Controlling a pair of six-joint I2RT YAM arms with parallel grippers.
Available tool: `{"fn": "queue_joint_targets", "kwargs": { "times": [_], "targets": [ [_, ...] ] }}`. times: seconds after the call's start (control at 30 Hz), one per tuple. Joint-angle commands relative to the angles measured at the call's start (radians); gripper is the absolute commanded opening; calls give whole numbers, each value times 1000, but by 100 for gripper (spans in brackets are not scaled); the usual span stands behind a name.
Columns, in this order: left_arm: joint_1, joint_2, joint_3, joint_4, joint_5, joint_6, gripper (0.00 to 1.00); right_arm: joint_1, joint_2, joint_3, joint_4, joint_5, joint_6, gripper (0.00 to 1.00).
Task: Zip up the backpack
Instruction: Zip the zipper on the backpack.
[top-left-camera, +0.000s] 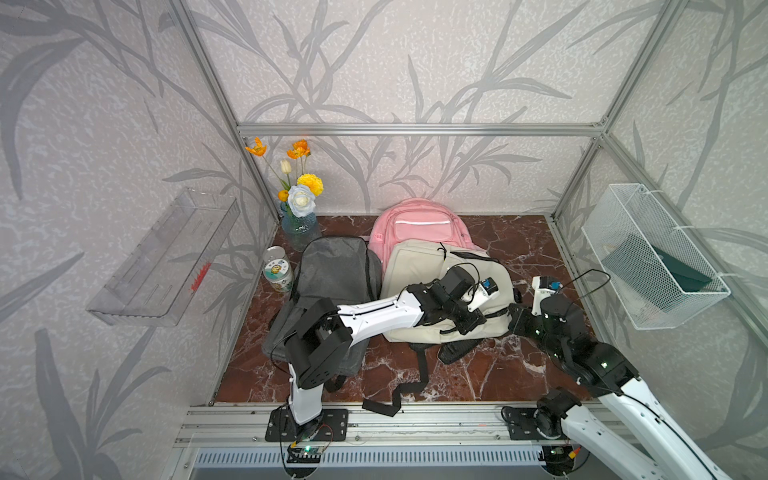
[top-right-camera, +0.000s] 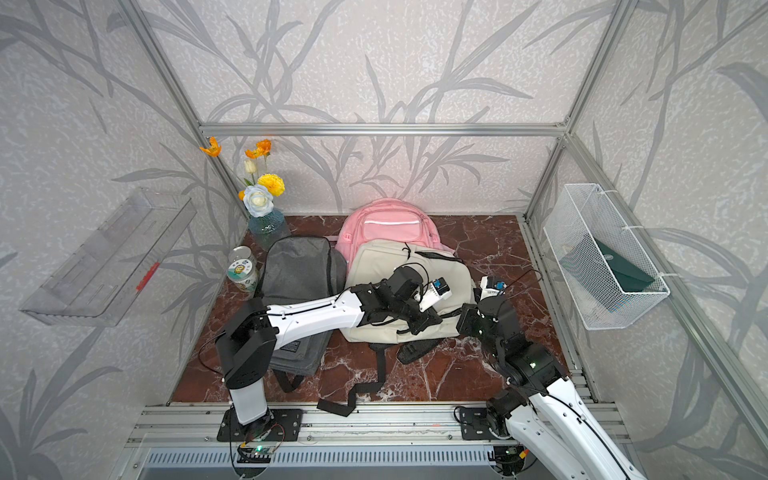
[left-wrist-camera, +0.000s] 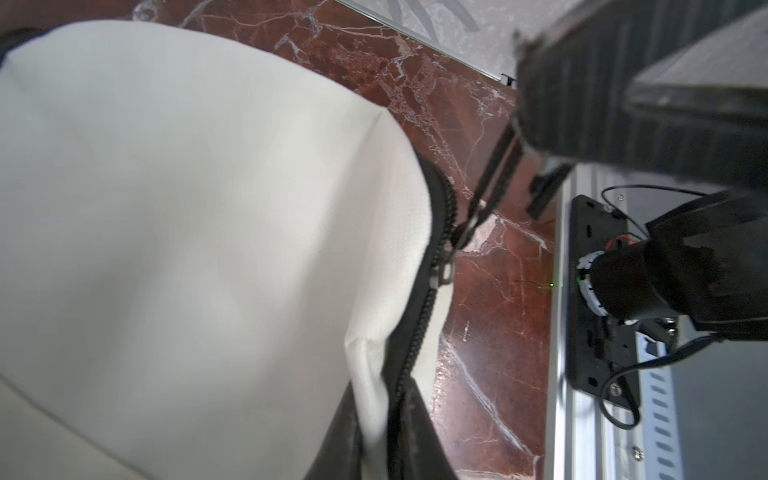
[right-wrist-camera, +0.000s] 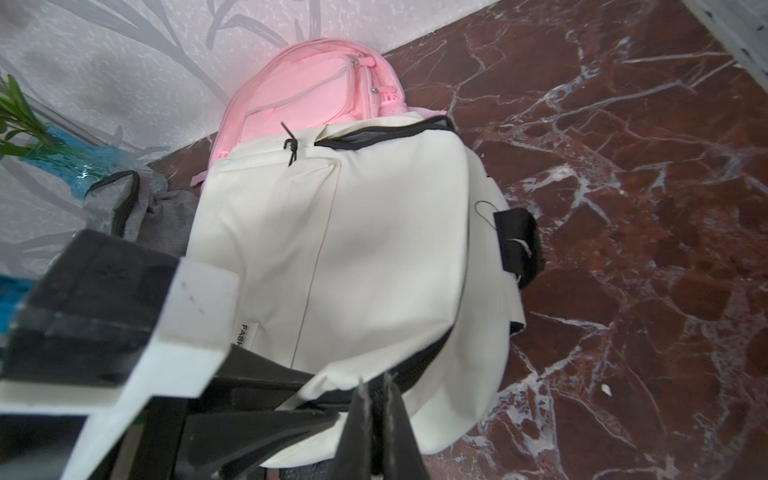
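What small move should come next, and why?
Probably the right gripper should draw the zipper pull toward the open top of the cream backpack: it looks pinched on the pull, and the left gripper clamps the fabric beside the zipper.

Cream backpack (top-left-camera: 419, 266) lying flat; zip (left-wrist-camera: 442, 208) prob. part-open.

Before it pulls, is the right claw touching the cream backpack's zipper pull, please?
Touching: the left wrist view shows the right claw closed on the zipper pull.
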Motion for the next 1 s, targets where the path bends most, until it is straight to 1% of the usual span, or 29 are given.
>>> {"fn": "queue_joint_targets", "kwargs": {
  "times": [0.0,0.07,0.13,0.27,0.37,0.47,0.57,0.6,0.63,0.73,0.87,0.97],
  "targets": [
    [0,-76,-31,-70,-108,21,5,-21,-36,14,-58,152,6,0],
    [0,-111,-62,-65,-148,21,2,-62,-42,7,-60,145,-7,0],
    [0,-142,-93,-61,-187,22,2,-115,-34,7,-60,122,-12,0],
    [0,-188,-135,-76,-263,25,1,-223,-18,12,-20,37,-37,0],
    [1,-222,-167,-76,-309,22,0,-262,22,16,12,-3,-56,0],
    [0,-258,-192,-65,-312,22,0,-266,52,13,59,-51,-67,0],
    [0,-282,-207,-39,-297,28,9,-264,43,13,86,-94,-84,0],
    [0,-282,-204,-32,-282,32,16,-264,31,16,89,-116,-91,0],
    [0,-278,-192,-35,-262,35,26,-263,19,20,97,-143,-94,0],
    [-5,-244,-130,-41,-154,37,44,-250,-19,34,102,-200,-96,0],
    [-27,-165,-33,-21,-100,15,58,-209,-58,47,91,-228,-76,0],
    [-43,-111,32,-1,-88,1,65,-178,-85,44,95,-240,-53,0]
  ]
}}
